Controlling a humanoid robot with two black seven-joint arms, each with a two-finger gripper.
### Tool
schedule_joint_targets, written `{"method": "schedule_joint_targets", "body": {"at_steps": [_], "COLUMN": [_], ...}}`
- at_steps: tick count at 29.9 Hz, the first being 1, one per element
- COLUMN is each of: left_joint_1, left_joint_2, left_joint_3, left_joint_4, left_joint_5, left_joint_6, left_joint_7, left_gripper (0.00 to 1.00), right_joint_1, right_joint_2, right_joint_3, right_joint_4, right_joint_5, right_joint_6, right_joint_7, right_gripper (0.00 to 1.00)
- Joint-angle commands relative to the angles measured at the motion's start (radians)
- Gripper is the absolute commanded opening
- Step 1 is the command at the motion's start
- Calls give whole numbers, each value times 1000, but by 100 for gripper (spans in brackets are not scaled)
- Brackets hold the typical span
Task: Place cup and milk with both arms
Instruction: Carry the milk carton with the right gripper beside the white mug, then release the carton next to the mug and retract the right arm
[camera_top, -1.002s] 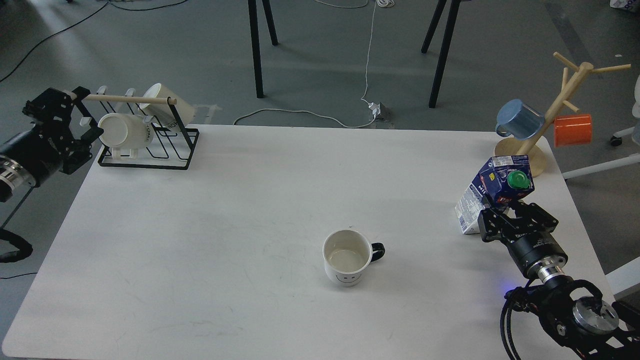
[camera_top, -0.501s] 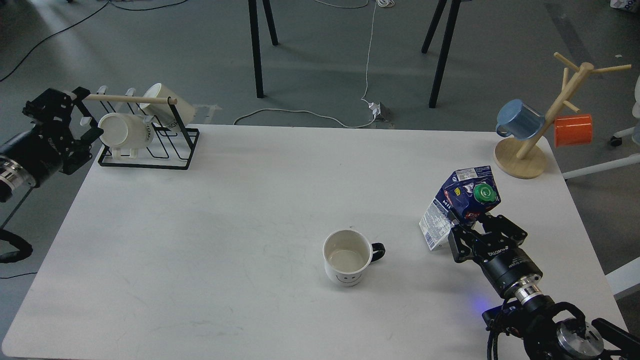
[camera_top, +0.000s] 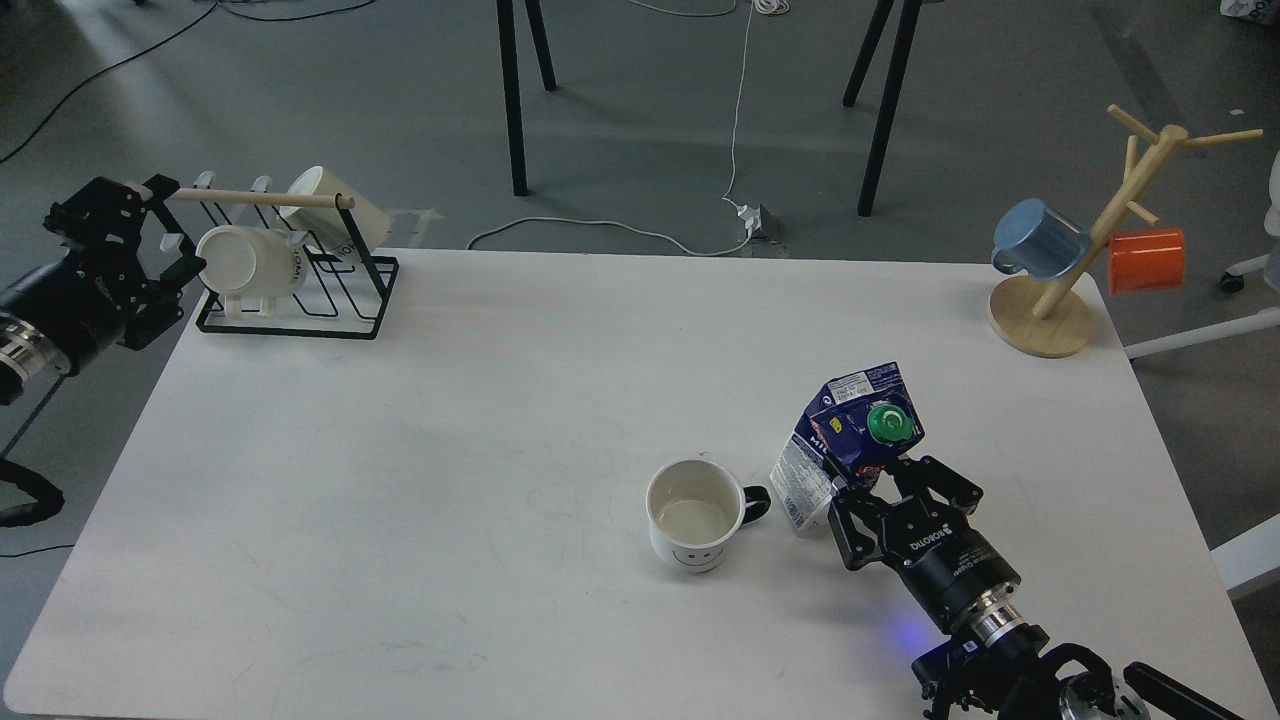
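Observation:
The cup (camera_top: 693, 515), a white mug with a black handle and a smiley face, stands upright at the table's front middle, handle pointing right. My right gripper (camera_top: 868, 480) is shut on the milk (camera_top: 850, 440), a dark blue and white carton with a green cap, held upright just right of the cup's handle. My left gripper (camera_top: 140, 245) sits off the table's left edge beside the wire rack; its fingers look spread and hold nothing.
A black wire rack (camera_top: 300, 285) with a wooden bar holds two white mugs (camera_top: 250, 262) at the back left. A wooden mug tree (camera_top: 1060, 300) at the back right carries a blue mug (camera_top: 1040, 238) and an orange mug (camera_top: 1146, 260).
My right arm has carried the milk leftward and toward the front, from near the mug tree to just beside the cup's handle. The left arm and the cup have not moved.

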Motion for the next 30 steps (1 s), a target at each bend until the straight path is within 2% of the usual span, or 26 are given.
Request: {"method": "schedule_joint_targets", "body": {"at_steps": [1, 12, 16, 23, 27, 30], "left_joint_1": [0, 2, 2, 6, 6, 6], "left_joint_2": [0, 0, 0, 0, 1, 3], "left_joint_3": [0, 0, 0, 0, 0, 0], "left_joint_4": [0, 0, 0, 0, 0, 0], "left_joint_5": [0, 0, 0, 0, 0, 0], "left_joint_6": [0, 0, 0, 0, 0, 0], "left_joint_7": [0, 0, 0, 0, 0, 0], "left_gripper": [98, 98, 98, 98, 98, 98], "right_joint_1": [-10, -41, -39, -39, -42, -53], "right_joint_2": [10, 21, 22, 21, 18, 11], "right_joint_3": [0, -1, 0, 0, 0, 0], "right_joint_4": [4, 18, 18, 17, 17, 18], "right_joint_5": [-11, -53, -53, -53, -53, -53], "right_joint_6": [0, 0, 0, 0, 0, 0], "right_joint_7": [0, 0, 0, 0, -2, -2], "right_gripper": [49, 49, 53, 69, 100, 99]}}
